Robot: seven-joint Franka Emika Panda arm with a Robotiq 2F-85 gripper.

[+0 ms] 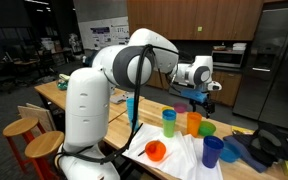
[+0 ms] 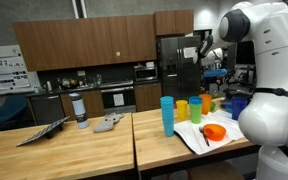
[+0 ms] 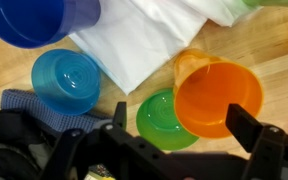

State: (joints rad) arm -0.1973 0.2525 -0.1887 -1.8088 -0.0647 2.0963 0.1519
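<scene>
My gripper hangs open above a group of upright cups and bowls and holds nothing. In the wrist view an orange cup lies between the two black fingers, seen from above. A green bowl stands against it, nearer the left finger. A light blue bowl and a dark blue cup are further left. In both exterior views the gripper hovers over the orange cup and green bowl. An orange bowl sits upright on the white cloth.
A white cloth and a blue checked cloth lie on the wooden table. A tall blue cup stack, a bottle and grey items stand there too. Stools flank the table, and a black bag lies on it.
</scene>
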